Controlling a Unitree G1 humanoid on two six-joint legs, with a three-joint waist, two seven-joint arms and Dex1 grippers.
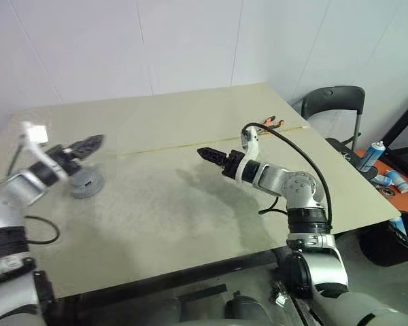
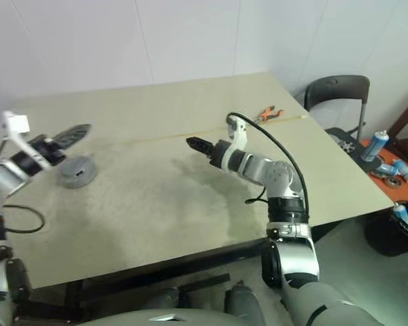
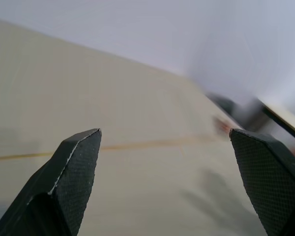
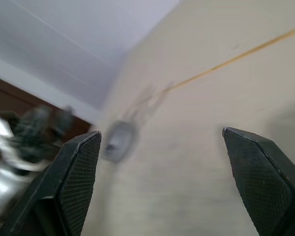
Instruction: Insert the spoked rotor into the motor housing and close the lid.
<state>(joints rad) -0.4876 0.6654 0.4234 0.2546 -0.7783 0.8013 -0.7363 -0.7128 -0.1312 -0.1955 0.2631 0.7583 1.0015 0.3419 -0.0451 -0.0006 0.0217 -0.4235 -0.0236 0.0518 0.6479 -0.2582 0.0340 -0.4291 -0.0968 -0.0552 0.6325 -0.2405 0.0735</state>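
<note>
Right eye view: a round grey metal puck, seemingly the lidded motor housing [image 2: 77,171], is seen on the beige table [image 2: 190,204], just below the left gripper [image 2: 73,134]. Both it and the right gripper [image 2: 197,145], well apart, are spread wide and empty.

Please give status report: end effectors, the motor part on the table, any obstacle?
Left end effector open, empty, above the table. Right end effector open, empty, mid-table. Round grey assembly sits closed near the left one. Pliers at far edge, not in the way.
</note>
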